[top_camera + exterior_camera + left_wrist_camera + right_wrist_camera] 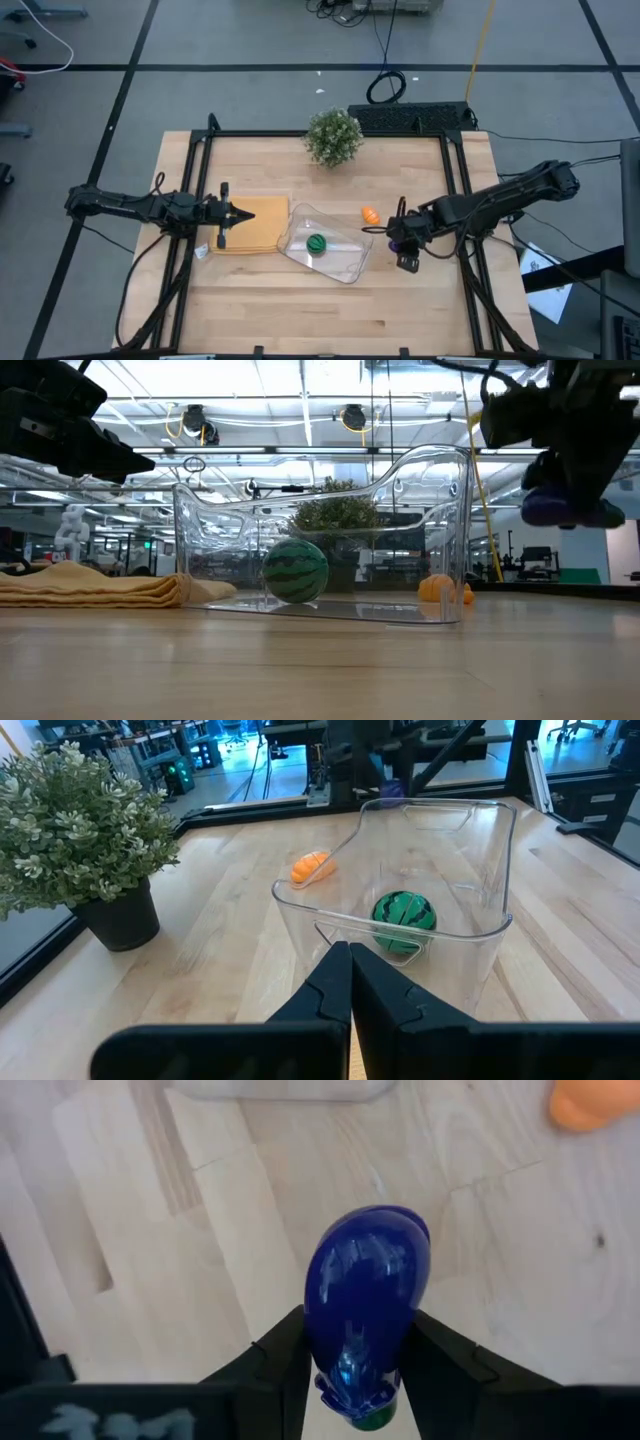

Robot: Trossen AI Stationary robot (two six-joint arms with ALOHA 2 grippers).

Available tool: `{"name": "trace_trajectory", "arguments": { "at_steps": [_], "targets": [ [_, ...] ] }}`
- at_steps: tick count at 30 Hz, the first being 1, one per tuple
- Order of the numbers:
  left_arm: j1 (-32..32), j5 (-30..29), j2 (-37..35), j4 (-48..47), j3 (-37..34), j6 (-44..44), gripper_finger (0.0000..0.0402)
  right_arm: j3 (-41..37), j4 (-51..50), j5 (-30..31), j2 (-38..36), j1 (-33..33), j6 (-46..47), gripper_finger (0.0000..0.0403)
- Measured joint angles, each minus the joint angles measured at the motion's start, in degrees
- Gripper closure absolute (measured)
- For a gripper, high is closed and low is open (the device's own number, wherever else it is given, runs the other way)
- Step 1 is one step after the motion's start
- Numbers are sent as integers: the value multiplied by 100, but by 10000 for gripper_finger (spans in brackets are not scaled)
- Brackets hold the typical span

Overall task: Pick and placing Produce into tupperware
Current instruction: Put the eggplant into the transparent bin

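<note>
The clear tupperware (340, 262) stands on the table's middle with its base on the wood. The round green piece (316, 242) rests inside it on the floor (295, 570). The orange piece (369, 214) lies on the table just beyond the tupperware's right end (440, 588). My right gripper (400, 240) hovers right of the tupperware, shut on the purple piece (560, 510). My left gripper (235, 213) is shut (350, 985) and hangs above the tan mat (262, 235), left of the tupperware (490, 930). My right gripper (360, 1340) pinches the elongated purple piece between its two fingers (285, 1355), at the narrower end (345, 1370) near the green stem cap (368, 1418). The fingers come from above, slanting down. The piece is lifted clear of the table, its rounded end (375, 1240) pointing past the fingertips.
A bushy potted plant (333, 136) stands at the table's far edge, behind the tupperware. A black keyboard lies beyond the far edge. The tan mat lies folded on the left half. Bare wood stretches along the near side of the table (320, 310).
</note>
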Motion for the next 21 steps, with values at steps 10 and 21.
{"name": "trace_trajectory", "arguments": {
  "at_steps": [10,21],
  "targets": [
    [0,0,-1,-2,0,0,398,639,-428,45,0,0,-245,280],
    [-2,0,-1,-2,0,0,398,1376,-1287,189,317,-84,-522,280]
  ]
}}
